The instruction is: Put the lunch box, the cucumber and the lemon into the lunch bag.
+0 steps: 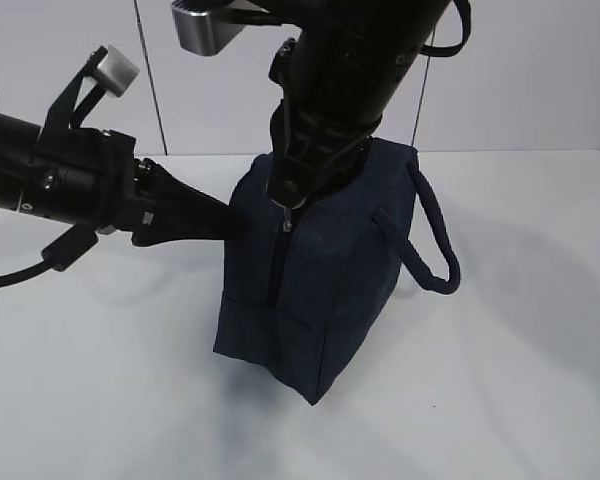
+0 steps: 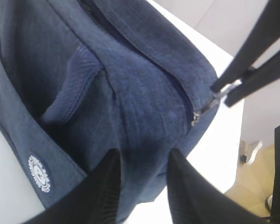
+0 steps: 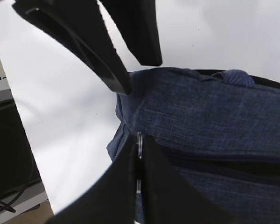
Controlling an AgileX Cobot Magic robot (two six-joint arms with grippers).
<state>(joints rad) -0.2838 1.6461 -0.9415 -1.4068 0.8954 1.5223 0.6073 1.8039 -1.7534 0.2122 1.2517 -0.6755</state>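
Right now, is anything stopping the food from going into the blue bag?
Yes. The lunch bag looks zipped shut, so its own zipper blocks the way in. The right gripper pinches the zipper pull. No food is in view.

The white counter in front of me carries one thing: the dark navy lunch bag, standing upright near its middle, handle loops hanging.

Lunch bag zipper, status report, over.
Right gripper shut on zipper pull. Left gripper part open at lunch bag fabric. Zipper looks closed. Nothing in the way.
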